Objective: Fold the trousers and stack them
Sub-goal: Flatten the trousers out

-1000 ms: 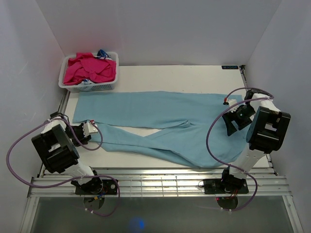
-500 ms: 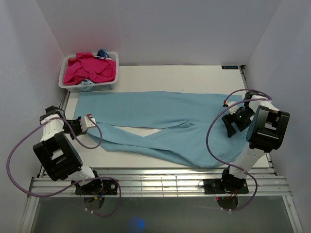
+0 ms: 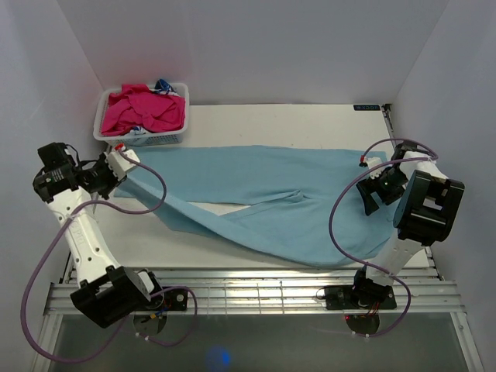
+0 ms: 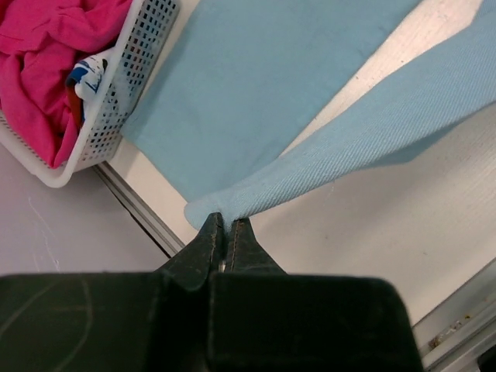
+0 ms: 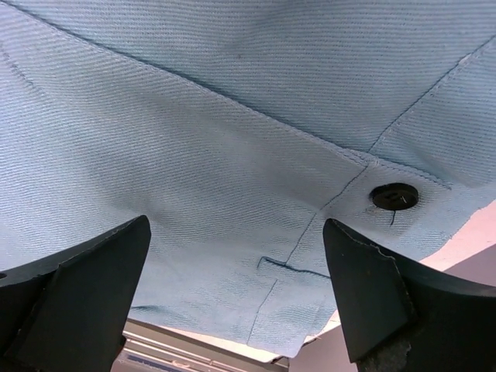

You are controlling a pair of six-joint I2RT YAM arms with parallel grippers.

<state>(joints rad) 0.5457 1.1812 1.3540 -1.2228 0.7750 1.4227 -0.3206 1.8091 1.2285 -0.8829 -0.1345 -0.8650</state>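
"Trousers (image 3: 263,194): location?"
"Spread across the table (image 3: 256,116), waist at the right side; the near leg's cuff is raised beside the basket (image 3: 143,139)."
"End effectors?"
"Left gripper (image 4: 227,231): jaws closed, pinching that cuff. Right gripper (image 5: 232,287): jaws fully apart, close over the waistband, holding nothing."

Top view looks down over the whole white desk (image 3: 310,116); both wrist views sit close above the light blue knit trousers (image 3: 256,178), shared by all three.
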